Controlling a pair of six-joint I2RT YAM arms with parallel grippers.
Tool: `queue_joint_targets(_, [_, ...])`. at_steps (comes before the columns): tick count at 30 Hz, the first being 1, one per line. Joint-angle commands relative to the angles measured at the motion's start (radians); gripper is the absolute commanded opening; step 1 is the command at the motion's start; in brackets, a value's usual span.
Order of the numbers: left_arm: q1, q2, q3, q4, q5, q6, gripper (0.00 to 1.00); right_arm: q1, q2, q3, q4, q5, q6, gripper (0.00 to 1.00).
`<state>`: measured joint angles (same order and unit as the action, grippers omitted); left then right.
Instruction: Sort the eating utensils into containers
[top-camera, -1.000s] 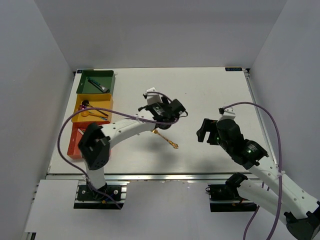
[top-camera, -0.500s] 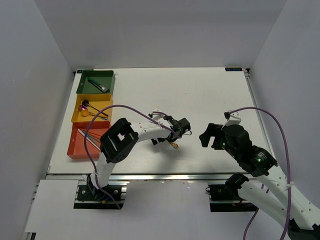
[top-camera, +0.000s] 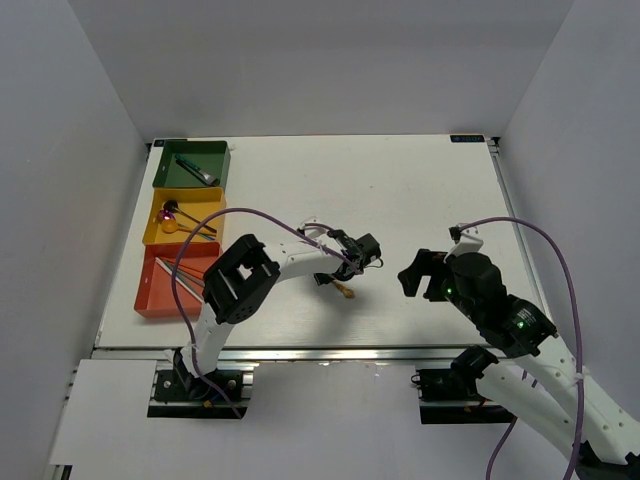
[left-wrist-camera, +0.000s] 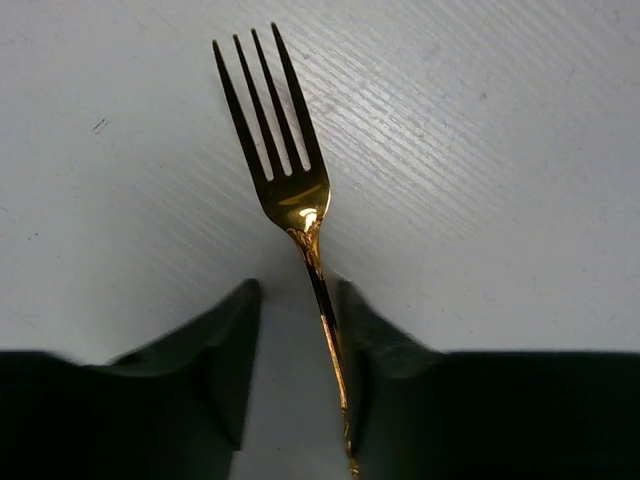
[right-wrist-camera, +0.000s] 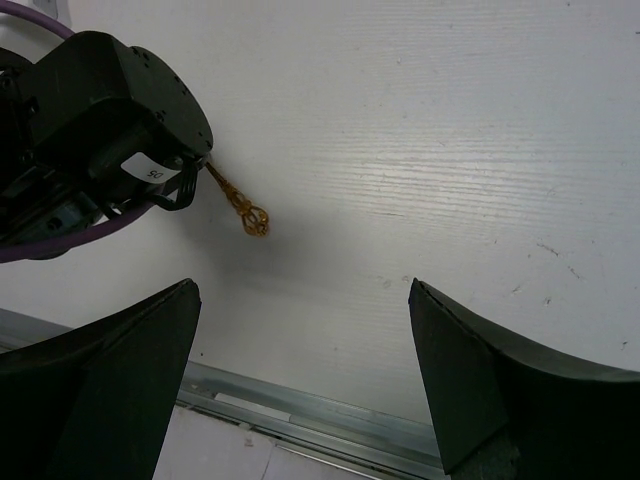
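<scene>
The gold fork (left-wrist-camera: 300, 215) lies flat on the table (top-camera: 420, 190) at centre frame of the top view, tines pointing away from the left gripper (left-wrist-camera: 300, 330). The jaws straddle the handle, half-closed, with a gap remaining on one side. Close squarely on the handle before lifting. The right gripper (right-wrist-camera: 300, 390) stands spread wide, holding nothing. The trays (top-camera: 160, 300) sit at left.
</scene>
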<state>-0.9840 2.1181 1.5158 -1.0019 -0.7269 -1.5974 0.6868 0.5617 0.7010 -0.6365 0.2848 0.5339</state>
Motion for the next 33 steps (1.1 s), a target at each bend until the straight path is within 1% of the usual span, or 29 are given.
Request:
queue_joint_targets(1, [0.010, 0.016, -0.029, 0.026, 0.086, -0.019, 0.34, -0.003, -0.023, -0.011, 0.041, 0.004, -0.018, 0.89])
queue_joint_targets(3, [0.016, 0.011, -0.074, 0.087, 0.138, -0.001, 0.24, -0.001, -0.031, -0.011, 0.040, 0.004, -0.018, 0.89])
queue_joint_targets(4, [0.018, 0.008, -0.086, 0.114, 0.147, 0.002, 0.04, -0.003, -0.034, -0.011, 0.038, 0.004, -0.018, 0.89])
queue_joint_targets(5, [0.018, 0.009, -0.098, 0.117, 0.153, 0.002, 0.00, -0.003, -0.039, -0.011, 0.038, 0.005, -0.018, 0.89])
queue_joint_targets(8, [0.021, -0.001, -0.101, 0.106, 0.138, 0.007, 0.00, -0.003, -0.052, -0.012, 0.040, 0.005, -0.018, 0.89])
queue_joint_targets(10, [0.021, -0.026, -0.097, 0.085, 0.097, 0.020, 0.00, -0.003, -0.059, -0.012, 0.040, 0.007, -0.018, 0.89])
queue_joint_targets(13, [0.021, -0.128, -0.101, 0.080, -0.008, 0.065, 0.00, -0.003, -0.074, -0.009, 0.037, 0.014, -0.012, 0.89])
queue_joint_targets(14, [0.021, -0.214, -0.112, 0.094, -0.075, 0.086, 0.00, -0.003, -0.083, -0.009, 0.038, 0.017, -0.012, 0.89])
queue_joint_targets(16, [0.030, -0.308, -0.158, 0.153, -0.132, 0.163, 0.00, -0.003, -0.095, -0.012, 0.041, 0.019, -0.011, 0.89])
queue_joint_targets(17, [0.066, -0.355, -0.175, 0.176, -0.146, 0.194, 0.00, -0.003, -0.100, -0.012, 0.043, 0.019, -0.011, 0.89])
queue_joint_targets(18, [0.099, -0.438, -0.189, 0.202, -0.143, 0.230, 0.00, -0.003, -0.106, -0.014, 0.047, 0.019, -0.009, 0.89])
queue_joint_targets(19, [0.146, -0.472, -0.203, 0.248, -0.096, 0.269, 0.00, -0.003, -0.109, -0.014, 0.046, 0.020, -0.009, 0.89])
queue_joint_targets(20, [0.244, -0.503, -0.219, 0.270, -0.071, 0.356, 0.00, -0.001, -0.108, -0.014, 0.046, 0.022, -0.009, 0.89])
queue_joint_targets(21, [0.289, -0.551, -0.220, 0.314, -0.068, 0.458, 0.00, -0.003, -0.105, -0.014, 0.046, 0.022, -0.009, 0.89])
queue_joint_targets(22, [0.329, -0.569, -0.214, 0.331, -0.086, 0.514, 0.00, -0.003, -0.103, -0.012, 0.047, 0.021, -0.009, 0.89])
queue_joint_targets(23, [0.405, -0.578, -0.180, 0.342, -0.100, 0.563, 0.00, -0.003, -0.099, -0.012, 0.049, 0.019, -0.009, 0.89])
queue_joint_targets(24, [0.450, -0.578, -0.157, 0.359, -0.100, 0.612, 0.00, -0.003, -0.091, -0.012, 0.050, 0.017, -0.011, 0.89])
queue_joint_targets(25, [0.499, -0.564, -0.135, 0.417, -0.092, 0.711, 0.00, -0.003, -0.088, -0.014, 0.058, 0.016, -0.011, 0.89])
queue_joint_targets(26, [0.593, -0.546, -0.096, 0.449, -0.059, 0.750, 0.00, -0.003, -0.083, -0.017, 0.063, 0.011, -0.011, 0.89])
queue_joint_targets(27, [0.637, -0.522, -0.071, 0.485, -0.037, 0.792, 0.00, -0.001, -0.074, -0.020, 0.070, 0.005, -0.011, 0.89])
queue_joint_targets(28, [0.677, -0.454, -0.040, 0.532, -0.023, 0.859, 0.00, -0.003, -0.069, -0.023, 0.087, 0.001, -0.011, 0.89])
queue_joint_targets(29, [0.743, -0.413, 0.040, 0.543, -0.017, 0.884, 0.00, -0.001, -0.059, -0.031, 0.095, -0.015, -0.011, 0.89])
queue_joint_targets(31, [0.797, -0.333, 0.121, 0.595, 0.001, 0.960, 0.00, -0.001, -0.049, -0.040, 0.112, -0.025, -0.014, 0.89])
queue_joint_targets(32, [0.847, -0.266, 0.159, 0.618, 0.018, 0.985, 0.00, -0.003, -0.043, -0.044, 0.126, -0.032, -0.014, 0.89])
queue_joint_targets(33, [0.867, -0.235, 0.222, 0.646, 0.044, 1.011, 0.00, -0.003, -0.031, -0.054, 0.132, -0.041, -0.014, 0.89])
